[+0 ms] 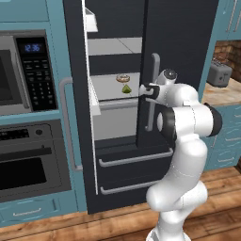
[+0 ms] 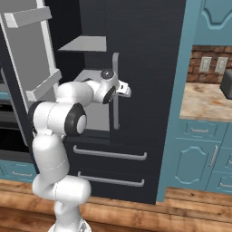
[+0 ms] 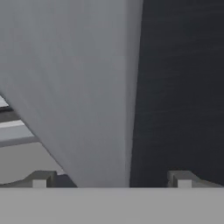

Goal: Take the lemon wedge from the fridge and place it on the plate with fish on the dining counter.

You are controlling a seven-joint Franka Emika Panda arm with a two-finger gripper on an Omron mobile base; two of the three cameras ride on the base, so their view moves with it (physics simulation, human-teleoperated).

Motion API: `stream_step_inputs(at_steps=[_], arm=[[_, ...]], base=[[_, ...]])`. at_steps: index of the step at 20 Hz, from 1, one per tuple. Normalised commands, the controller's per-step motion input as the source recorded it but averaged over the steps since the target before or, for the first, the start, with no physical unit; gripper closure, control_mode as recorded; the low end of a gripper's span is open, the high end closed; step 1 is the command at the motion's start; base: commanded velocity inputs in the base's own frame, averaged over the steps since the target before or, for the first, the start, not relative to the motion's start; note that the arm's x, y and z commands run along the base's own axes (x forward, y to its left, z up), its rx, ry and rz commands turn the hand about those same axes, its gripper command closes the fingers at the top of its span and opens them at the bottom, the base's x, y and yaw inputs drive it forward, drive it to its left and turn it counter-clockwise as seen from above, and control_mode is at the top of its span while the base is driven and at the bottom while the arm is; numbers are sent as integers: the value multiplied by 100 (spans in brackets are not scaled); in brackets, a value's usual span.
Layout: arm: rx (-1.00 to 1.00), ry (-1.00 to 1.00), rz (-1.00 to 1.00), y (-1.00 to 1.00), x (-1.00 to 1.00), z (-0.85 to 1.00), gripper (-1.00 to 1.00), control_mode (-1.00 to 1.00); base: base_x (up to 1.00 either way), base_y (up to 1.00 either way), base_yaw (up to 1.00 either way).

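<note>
The dark fridge [image 1: 183,37] has its left door [image 1: 75,94] swung open and its right door shut. On a grey shelf inside lies the tiny yellow-green lemon wedge [image 1: 126,89], just below a tan ring-shaped food [image 1: 123,78]. My gripper [image 1: 143,90] sits at the right door's long grey bar handle [image 1: 154,66], a little right of the wedge. From the other side, the gripper [image 2: 127,92] also reaches the handle [image 2: 115,72]. In the hand view the handle [image 3: 87,87] stands between the spread fingertips of the open gripper [image 3: 111,179], against the dark door [image 3: 183,87]. The plate and dining counter are out of view.
A microwave [image 1: 23,75] and an oven [image 1: 28,160] fill the wall left of the fridge. To the right, a toaster [image 1: 219,73] stands on a teal-cabinet wall counter [image 2: 204,102]. The open door's inner shelves [image 2: 31,59] jut out on the left.
</note>
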Motion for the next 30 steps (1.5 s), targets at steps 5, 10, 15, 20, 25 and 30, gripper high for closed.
stream_step_inputs(at_steps=[5,10,15,20,25,30], arm=[[0,-2,0,0,63,-34,-100,-100],[0,-1,0,0,65,-32,100,-100],[0,0,0,0,8,-4,100,-100],[0,0,-1,-5,-8,0,100,-100],[0,-5,-9,-65,-76,7,100,-100],[1,-11,-20,-100,-100,19,100,-100]], base=[[0,0,0],[0,0,0],[0,0,0],[0,0,0],[0,0,0],[0,0,0]])
